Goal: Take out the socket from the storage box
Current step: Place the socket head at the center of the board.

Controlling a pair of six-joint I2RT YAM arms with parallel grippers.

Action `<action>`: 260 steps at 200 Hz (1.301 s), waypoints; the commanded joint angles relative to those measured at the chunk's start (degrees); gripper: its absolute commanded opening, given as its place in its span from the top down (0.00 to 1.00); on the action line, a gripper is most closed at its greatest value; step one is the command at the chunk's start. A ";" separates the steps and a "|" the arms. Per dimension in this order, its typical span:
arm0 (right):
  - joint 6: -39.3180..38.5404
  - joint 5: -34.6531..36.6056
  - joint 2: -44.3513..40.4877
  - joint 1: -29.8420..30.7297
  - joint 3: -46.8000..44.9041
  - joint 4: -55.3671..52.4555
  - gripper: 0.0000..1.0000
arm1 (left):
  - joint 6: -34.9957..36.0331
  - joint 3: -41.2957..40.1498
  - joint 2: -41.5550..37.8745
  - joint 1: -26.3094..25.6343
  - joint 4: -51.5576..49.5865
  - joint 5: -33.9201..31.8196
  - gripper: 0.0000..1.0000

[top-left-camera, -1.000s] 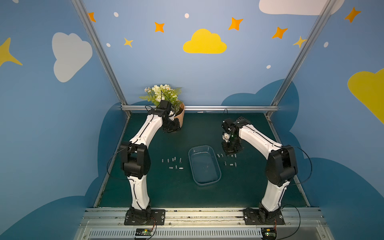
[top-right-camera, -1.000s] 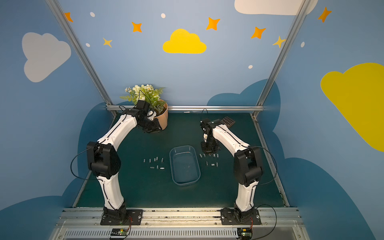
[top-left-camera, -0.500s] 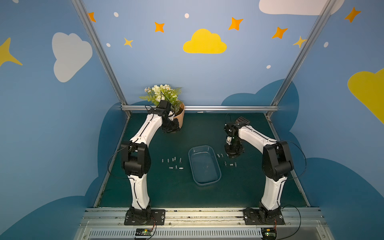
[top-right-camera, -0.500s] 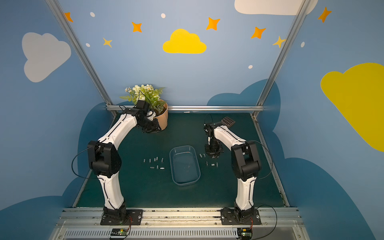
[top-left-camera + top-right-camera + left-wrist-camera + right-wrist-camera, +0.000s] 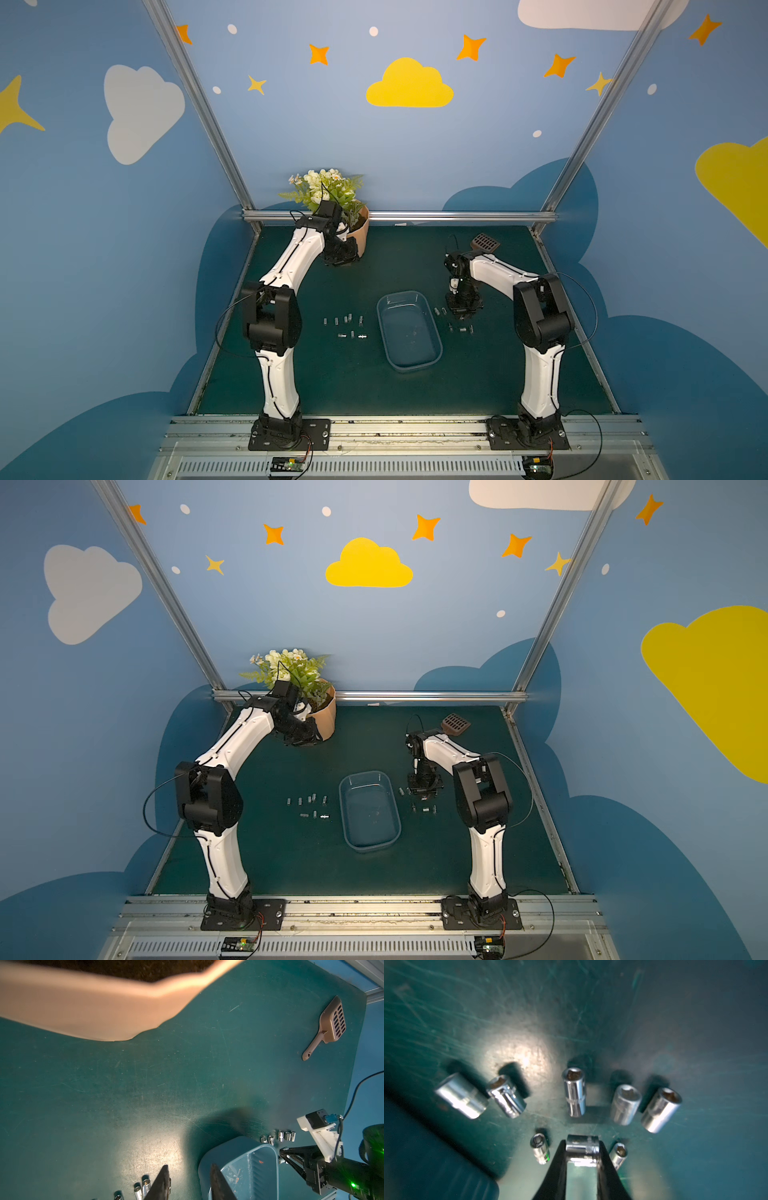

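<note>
**Item:** socket (image 5: 581,1151), chrome, short and wide. We find it clamped between the jaws of the right gripper (image 5: 581,1144), low over the green mat (image 5: 675,1022), just outside the storage box (image 5: 399,328) on its right-arm side. Two small sockets (image 5: 539,1148) flank it closely. Five larger sockets (image 5: 574,1093) lie in an arc just beyond.

**Step in hand, as we judge it:** setting this socket down among those that lie outside the box. To do it well:
- We lower until the chrome meets the mat.
- We keep to the gap between the two small neighbours.
- We part the jaws only a little and rise straight — a round piece released high or nudged sideways will likely roll and scatter the row.

**Left gripper** (image 5: 189,1167): fingers apart, nothing between them, well apart from the box and next to the peach flowerpot (image 5: 359,235).

**Views compared:**
- **Right wrist view:** it alone shows the grip and the near neighbours. In both top views the gripper body hides the held socket.
- **Top views:** they alone show the box whole. Its floor appears bare but for specks too small to name. They also show a second group of sockets (image 5: 345,326) on the box's left-arm side.
- **Left wrist view:** it alone shows a brown slotted scoop (image 5: 330,1024) entire — handle and all — well beyond the box.
</note>
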 commanded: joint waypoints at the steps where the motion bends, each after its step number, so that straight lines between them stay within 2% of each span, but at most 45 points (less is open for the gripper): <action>1: 0.35 -0.76 1.18 0.05 -1.11 0.67 0.81 | 0.50 1.09 -0.49 0.29 -1.35 -0.16 0.65; 67: 0.42 -1.33 1.54 0.05 -3.06 1.68 0.78 | 0.37 1.19 -0.59 0.29 -1.33 -0.09 0.65; 97: 0.53 -1.38 0.59 0.14 -3.70 1.64 0.74 | 0.30 0.84 -0.69 0.29 -1.35 -0.17 0.65; 197: -0.24 0.33 -0.53 0.05 -1.02 -0.77 0.65 | -0.24 0.82 -0.51 0.28 -0.65 0.34 0.65; 260: -0.35 1.60 -2.48 -0.04 1.02 -3.27 0.63 | -0.14 1.24 -0.40 0.31 -0.39 0.30 0.65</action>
